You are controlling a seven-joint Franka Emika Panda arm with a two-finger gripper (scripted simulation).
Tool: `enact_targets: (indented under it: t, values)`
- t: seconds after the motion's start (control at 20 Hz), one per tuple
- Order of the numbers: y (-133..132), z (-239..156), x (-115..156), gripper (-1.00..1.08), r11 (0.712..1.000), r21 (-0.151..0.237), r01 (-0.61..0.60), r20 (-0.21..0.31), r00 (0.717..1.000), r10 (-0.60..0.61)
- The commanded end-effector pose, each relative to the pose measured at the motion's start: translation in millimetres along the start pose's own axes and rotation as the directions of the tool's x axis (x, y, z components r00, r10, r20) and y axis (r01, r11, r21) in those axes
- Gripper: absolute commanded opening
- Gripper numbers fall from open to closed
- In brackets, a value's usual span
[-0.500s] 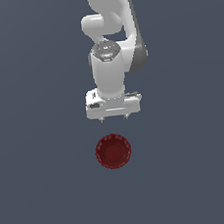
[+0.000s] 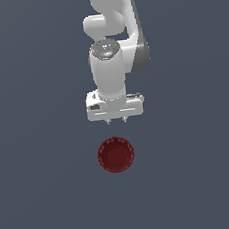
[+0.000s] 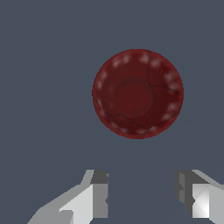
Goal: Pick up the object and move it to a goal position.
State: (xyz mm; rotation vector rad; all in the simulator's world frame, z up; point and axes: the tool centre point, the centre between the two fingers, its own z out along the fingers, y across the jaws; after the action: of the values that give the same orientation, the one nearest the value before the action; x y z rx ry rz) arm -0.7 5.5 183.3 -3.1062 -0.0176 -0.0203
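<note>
The gripper [image 2: 116, 120] hangs from the white arm [image 2: 111, 61] with its two short fingertips pointing down, and nothing is held between them. In the wrist view the gripper [image 3: 142, 192] shows its two fingers [image 3: 99, 194] standing clearly apart with bare floor in the gap, so the jaws are spread wide and empty. The white hand block above the fingertips is broad and flat, and the rounded wrist housing above it carries a grey cap with small coloured marks on top. Past that, the arm rises and bends out of the exterior view at the top. The bowl [image 2: 115, 154] sits on the floor [image 2: 39, 185] on the near side of the gripper in the exterior view, apart from the fingertips and a touch toward the exterior view's left of them. It is small, round and dark red, with a ridged, scalloped rim, and it stands upright with its open side up. In the wrist view the bowl [image 3: 137, 93] lies ahead of the fingers, not between them, and its inside shows pale flecks around the rim. The floor [image 3: 43, 87] is a plain, flat slate grey all around.
</note>
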Motion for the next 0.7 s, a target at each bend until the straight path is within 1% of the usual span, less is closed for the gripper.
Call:
enact_targets:
  t: [0.0,0.3,0.65]
  values:
    - [4,-3,2,0.28,1.000,0.007,-0.011,-0.008,1.000,0.011]
    - [-6,-13,5,0.28,1.000,0.020,0.003,-0.015,1.000,-0.003]
    - [-6,-10,8,0.28,1.000,0.011,-0.008,-0.010,1.000,0.008]
